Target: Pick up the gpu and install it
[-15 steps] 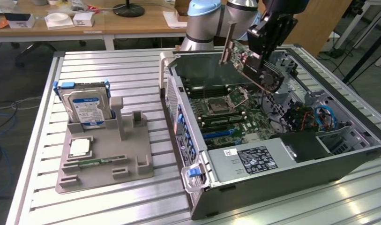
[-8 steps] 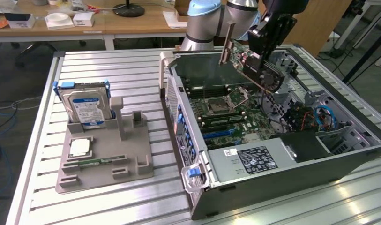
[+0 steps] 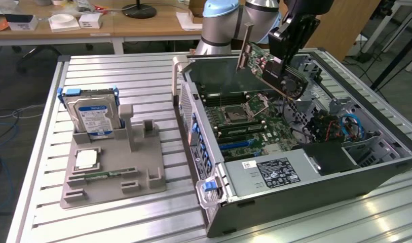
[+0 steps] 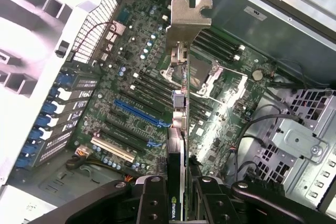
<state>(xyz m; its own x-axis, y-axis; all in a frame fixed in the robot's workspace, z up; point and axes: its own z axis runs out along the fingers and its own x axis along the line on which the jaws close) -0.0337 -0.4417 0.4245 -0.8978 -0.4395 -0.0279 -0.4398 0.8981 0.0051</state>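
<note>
**Gpu held over the open case, not yet seated**

At the exterior view's left, the slatted bench (image 3: 124, 71) carries a grey holder (image 3: 114, 182) with a silver hard drive (image 3: 90, 114) standing upright in it. A narrow green memory stick (image 3: 101, 175) lies lower on the same holder. Neither is near the arm.

In the middle and right of that view, the computer case (image 3: 294, 202) lies open on its side with the motherboard (image 3: 250, 121) facing up.

In the upper right of the exterior view, the pincer (image 3: 282, 53) is clenched on the gpu (image 3: 273, 68). The card hangs tilted above the case, clear of the board, with its metal bracket toward the rear wall of the case.

In the wrist view the gpu (image 4: 178, 129) runs edge-on away from the pincer (image 4: 178, 205), and a finger presses each face. Its bracket (image 4: 188, 17) is at the far end, over the motherboard (image 4: 131, 77).

Judging from this, the pick-up is done and the carry to the slot is in hand. Installing calls for levelling the card so that its connector edge runs along a long slot — the blue slot (image 4: 139, 114) looks a likely one. The bracket must also meet the rear opening of the case.
</note>
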